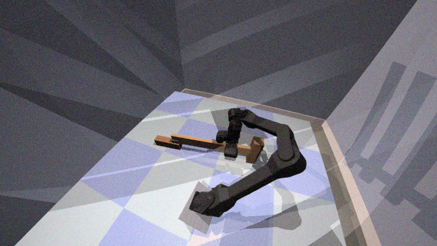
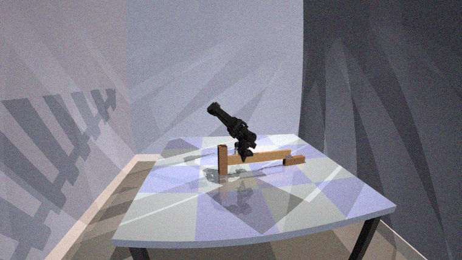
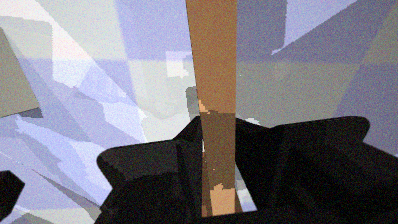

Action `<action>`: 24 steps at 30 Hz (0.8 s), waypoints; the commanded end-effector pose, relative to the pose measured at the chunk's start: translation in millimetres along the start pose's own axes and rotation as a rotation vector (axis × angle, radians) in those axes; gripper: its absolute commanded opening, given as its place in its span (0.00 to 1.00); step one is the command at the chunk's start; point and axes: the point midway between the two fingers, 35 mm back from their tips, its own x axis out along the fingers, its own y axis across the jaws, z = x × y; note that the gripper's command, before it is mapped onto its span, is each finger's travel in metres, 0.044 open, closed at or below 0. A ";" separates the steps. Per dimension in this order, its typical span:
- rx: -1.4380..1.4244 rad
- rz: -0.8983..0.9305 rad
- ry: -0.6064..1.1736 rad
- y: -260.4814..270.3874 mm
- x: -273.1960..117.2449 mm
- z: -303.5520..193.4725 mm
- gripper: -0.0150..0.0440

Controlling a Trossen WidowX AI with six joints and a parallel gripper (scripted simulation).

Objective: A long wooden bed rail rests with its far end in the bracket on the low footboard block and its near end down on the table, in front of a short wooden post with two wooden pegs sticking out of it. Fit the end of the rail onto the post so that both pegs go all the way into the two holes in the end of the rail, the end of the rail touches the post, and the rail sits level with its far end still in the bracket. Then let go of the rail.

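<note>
You have the gripper point(image 1: 226, 143) point(image 2: 244, 157) point(image 3: 209, 118) clamped on the bed rail point(image 1: 195, 141) point(image 2: 268, 157) point(image 3: 215, 55), on the part of its length nearer the wooden post point(image 1: 254, 152) point(image 2: 222, 160). In the wrist view you can see the rail passing lengthwise between the two black fingers, one on either side of it.

Your rail spans from the post to the footboard block point(image 1: 163, 142) point(image 2: 295, 160), and its post end is raised off the table point(image 1: 146, 219) point(image 2: 168, 209) point(image 3: 165, 30). In the exterior view you find that end against the side of the post, with no gap that can be made out at this scale; actual contact cannot be certified. The pegs and the holes are hidden from you in all three views, so how far the pegs are seated cannot be told.

At the other end, you have the rail at the small grey bracket point(image 1: 175, 141) point(image 2: 288, 157) on the low block. Its exact seating there is too small to judge. The rail looks close to level, though the slanted view does not let you confirm it.

You will note that the post stands upright, its top above the rail. Your arm point(image 1: 253, 180) point(image 2: 231, 124) arches over from the side, with the gripper pointing down to the rail. Release is outstanding.
</note>
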 end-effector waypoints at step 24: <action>0.000 -0.007 0.000 -0.4 -14.9 15.7 1.00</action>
